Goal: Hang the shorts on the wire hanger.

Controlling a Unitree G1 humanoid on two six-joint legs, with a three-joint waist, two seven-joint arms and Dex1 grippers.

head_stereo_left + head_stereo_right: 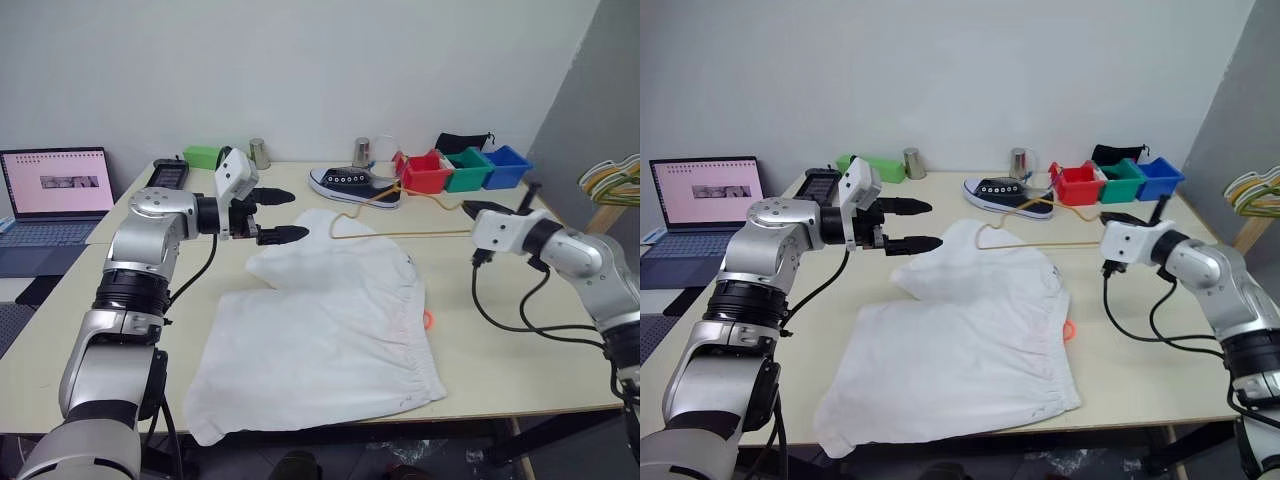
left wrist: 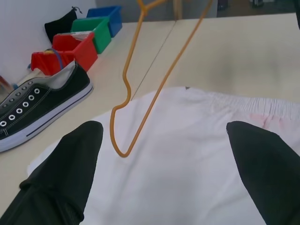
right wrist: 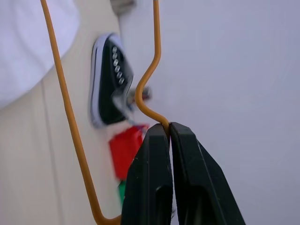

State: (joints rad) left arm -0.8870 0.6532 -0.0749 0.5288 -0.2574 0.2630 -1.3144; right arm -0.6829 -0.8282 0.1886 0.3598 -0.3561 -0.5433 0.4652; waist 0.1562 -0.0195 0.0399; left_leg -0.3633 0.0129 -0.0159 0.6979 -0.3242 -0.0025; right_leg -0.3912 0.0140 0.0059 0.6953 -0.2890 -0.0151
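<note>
Shorts (image 1: 330, 325): white, wrinkled, spread flat on the bench (image 1: 520, 350), reaching from mid-bench to the near edge, one corner drooping over that edge. Gathered waistband along the side nearer the right edge; small orange object (image 1: 428, 319) peeking out from under it.

Wire hanger (image 1: 400, 235): thin, gold-yellow, raised off the bench and lying roughly level, long wire running from the right gripper toward the far part of the shorts, bent end over the cloth's far corner. In the left wrist view, hooked loop hanging just above the white cloth; touching or not, cannot tell.

Right gripper (image 3: 168, 129): black fingers pressed together, pinching the wire hanger at a bend, held above the bench toward the right edge.

Left gripper (image 1: 275, 215): fingers spread wide, nothing between them, hovering above the far left corner of the shorts, pointing toward the hanger.

Black sneaker (image 1: 355, 186) with white sole and laces toward the far edge, just beyond the shorts. Red bin (image 1: 425, 172), green bin (image 1: 467, 168) and blue bin (image 1: 505, 166) in a row near the far right corner. Two metal cups (image 1: 259, 152) and a green box (image 1: 203, 157) along the far edge. Laptop (image 1: 55, 190) open beyond the left edge. Bunch of pale green-yellow hangers (image 1: 610, 180) off the right edge.
</note>
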